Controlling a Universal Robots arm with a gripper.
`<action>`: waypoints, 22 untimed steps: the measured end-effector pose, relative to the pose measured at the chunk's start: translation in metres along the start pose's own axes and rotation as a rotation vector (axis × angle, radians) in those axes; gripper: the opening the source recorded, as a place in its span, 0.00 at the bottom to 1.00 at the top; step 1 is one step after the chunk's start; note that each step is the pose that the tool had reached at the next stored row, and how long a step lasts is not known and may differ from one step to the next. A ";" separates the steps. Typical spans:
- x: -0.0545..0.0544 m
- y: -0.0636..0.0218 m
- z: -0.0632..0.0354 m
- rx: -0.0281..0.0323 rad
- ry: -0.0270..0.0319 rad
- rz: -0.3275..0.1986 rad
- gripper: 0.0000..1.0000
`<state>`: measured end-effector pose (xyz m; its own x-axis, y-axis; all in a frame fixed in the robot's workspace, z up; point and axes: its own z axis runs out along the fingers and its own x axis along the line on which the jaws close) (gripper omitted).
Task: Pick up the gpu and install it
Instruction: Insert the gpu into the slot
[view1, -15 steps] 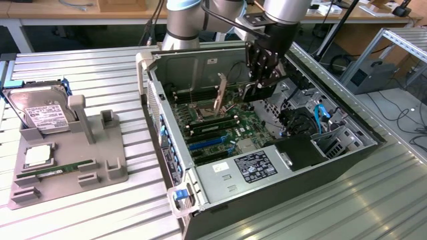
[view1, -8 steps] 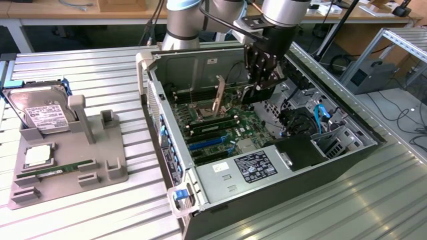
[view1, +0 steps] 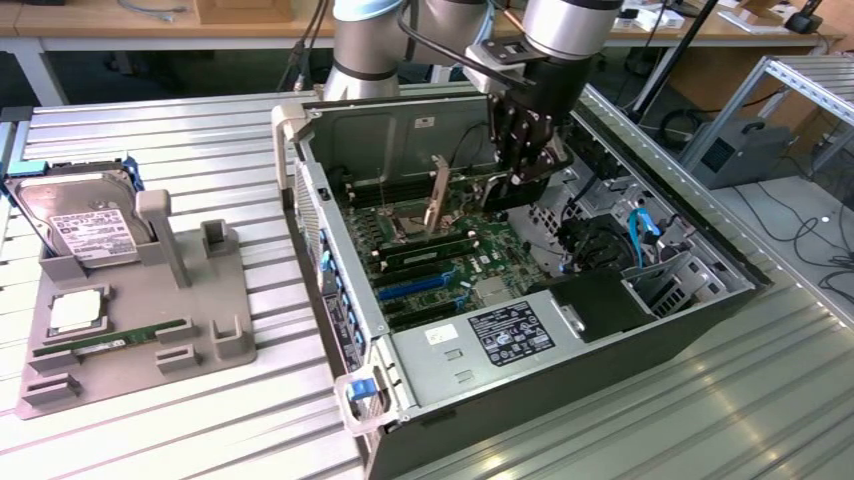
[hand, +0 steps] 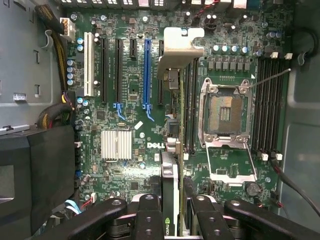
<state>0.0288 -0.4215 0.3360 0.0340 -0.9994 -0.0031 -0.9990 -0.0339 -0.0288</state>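
In the exterior view, my gripper (view1: 527, 168) reaches down into the open black computer case (view1: 694, 300) on the ribbed metal desk (view1: 174, 440). It is pinching the gpu (view1: 501, 190), a thin green card with a silver end bracket, which hangs over the far part of the green motherboard (view1: 467, 270). I hold it on edge, probably so that its lower edge can meet a slot. On the left, well apart from the case, a grey moulded tray (view1: 200, 330) carries a silver hard drive (view1: 87, 228) standing upright, a narrow green memory stick (view1: 107, 345) and a flat square chip (view1: 78, 310).

In the wrist view, my gripper (hand: 174, 216) is clamped on the card (hand: 170, 170) from both sides. The card hangs between the long blue slot (hand: 147, 70) and the open silver processor socket (hand: 224, 112), not yet seated.
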 end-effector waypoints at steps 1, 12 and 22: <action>0.000 0.0000 0.0003 0.0000 -0.0001 0.000 0.27; 0.005 0.0032 0.0060 0.0000 0.0002 0.000 0.27; 0.007 0.0040 0.0089 0.0000 0.0004 0.000 0.27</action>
<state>0.0253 -0.4287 0.3269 0.0341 -0.9994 -0.0027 -0.9990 -0.0341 -0.0288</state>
